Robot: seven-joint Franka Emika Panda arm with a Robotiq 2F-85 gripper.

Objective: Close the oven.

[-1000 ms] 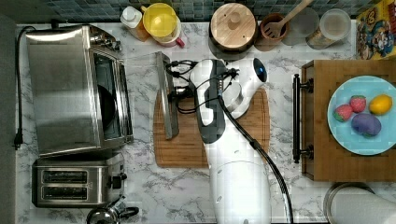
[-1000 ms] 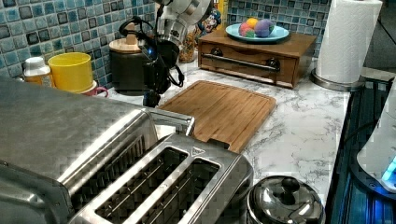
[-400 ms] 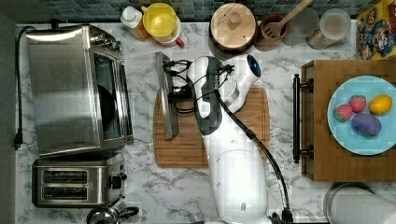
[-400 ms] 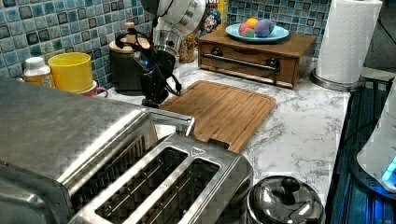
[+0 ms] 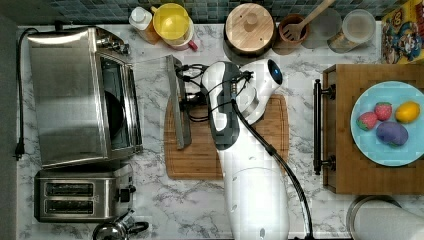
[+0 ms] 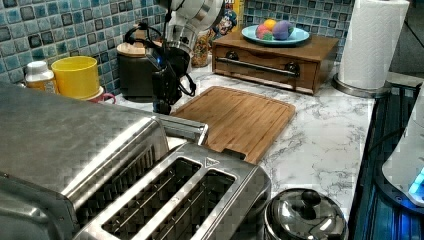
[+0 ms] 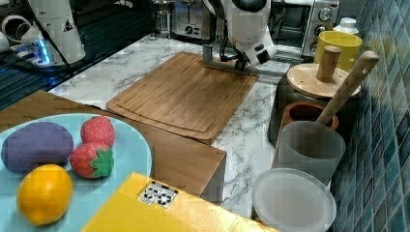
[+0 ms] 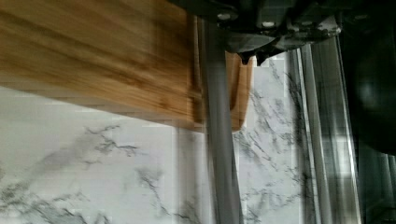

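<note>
The gripper sat at the door's bar handle, its fingers nearly closed. One oven stood at the top view's left, door dropped open toward the board, handle running along the top view's vertical. One toaster sat below it.

A white, rounded arm with dark grey joint sections, a blue indicator light and looping black cables.
</note>
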